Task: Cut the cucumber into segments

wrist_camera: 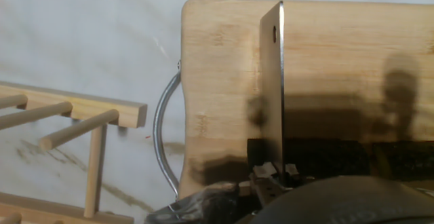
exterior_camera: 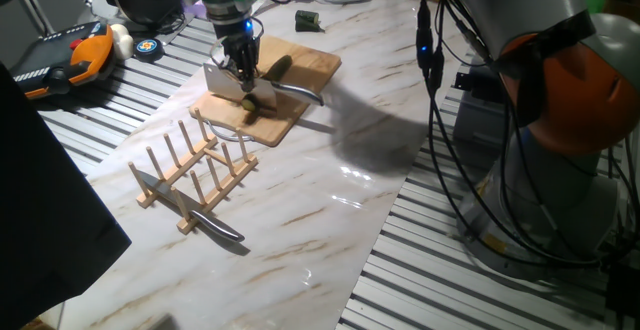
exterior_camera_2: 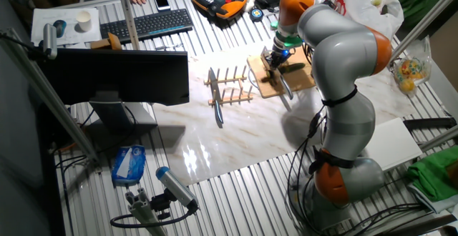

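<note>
**Cucumber on board, cleaver held over it**

Cucumber (exterior_camera: 272, 70) lies on the wooden board (exterior_camera: 310, 65) in one fixed view, slanting from about 2 o'clock to 8 o'clock across the board's middle. Gripper (exterior_camera: 243, 62) hangs directly above it, w/ a cleaver (exterior_camera: 226, 83) whose wide blade stands on edge at the cucumber's 8 o'clock part; fingers pinch the knife's top. A small dark green stub (exterior_camera: 307, 19) sits on the marble table (exterior_camera: 330, 200) at 12 o'clock from the board, well apart. Wooden dish rack (exterior_camera: 190, 175) stands at 7 o'clock from the board, and a second knife (exterior_camera: 190, 208) lies through its base.

Other fixed view: arm bends over from 4 o'clock, gripper (exterior_camera_2: 275, 57) down on the board (exterior_camera_2: 304, 79). Cucumber (exterior_camera_2: 293, 67) shows as a dark sliver at 3 o'clock of the hand. Rack (exterior_camera_2: 229, 86) is at 9 o'clock from the board, knife (exterior_camera_2: 215, 107) through it.

Hand view: cleaver blade (wrist_camera: 273, 81) seen edge-on, running 12 to 6 o'clock over the board (wrist_camera: 217, 68). Its top edge sits clamped btwn the fingertips at frame bottom. Board's metal handle loop (wrist_camera: 161, 136) is at 9 o'clock, rack pegs (wrist_camera: 74, 125) beyond. Cucumber can't be made out here.
</note>
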